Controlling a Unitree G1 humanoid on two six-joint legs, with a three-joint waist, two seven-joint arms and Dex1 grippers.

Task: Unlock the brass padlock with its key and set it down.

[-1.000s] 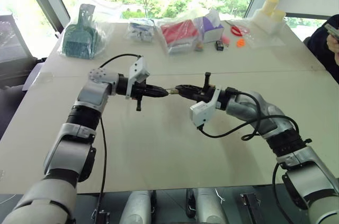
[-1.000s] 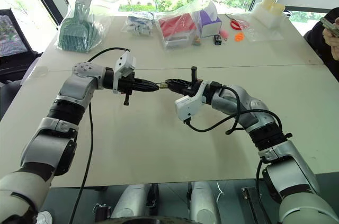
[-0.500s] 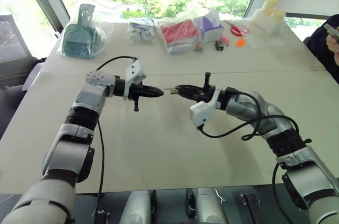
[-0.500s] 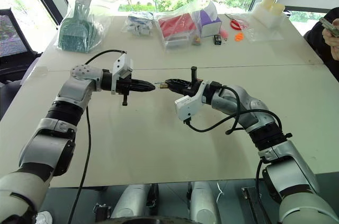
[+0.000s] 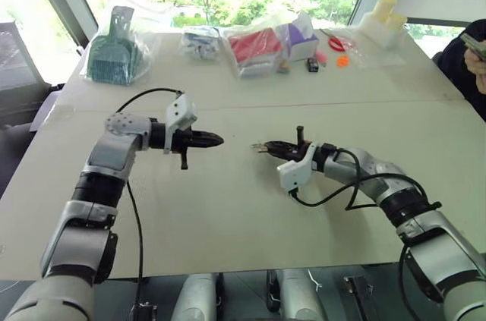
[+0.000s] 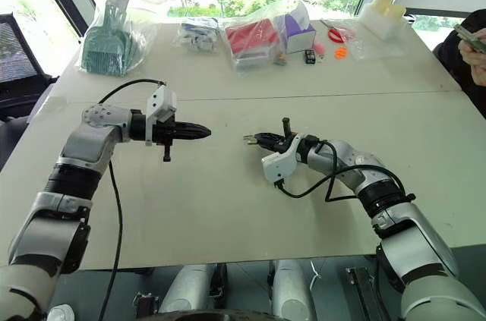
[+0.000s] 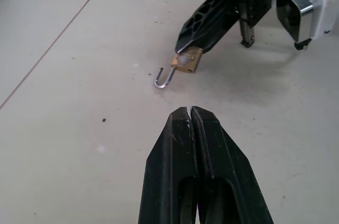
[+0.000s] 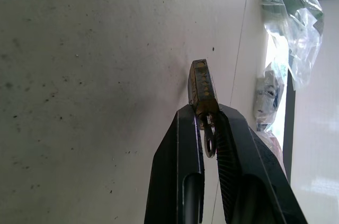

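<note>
beige table (image 5: 228, 207), cluttered far edge. my right gripper (image 7: 183, 60) pinches the brass padlock (image 7: 188, 61), shackle swung open, low over it. left gripper (image 7: 190, 115) clenched on nothing, well apart.

A broad pale beige table (image 5: 228, 207) with a seam line across it bears, along its far edge, a clear bag holding a green plastic dustpan (image 5: 114, 51), a bagged red pack (image 5: 254, 46), and white plastic containers (image 5: 383, 25).

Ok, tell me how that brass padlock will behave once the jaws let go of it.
The brass padlock looks like solid metal, so probably dense for its size. Its flat-sided block shape should lie still rather than roll. The open shackle hangs swung out and may pivot loosely or catch on the table.
</note>
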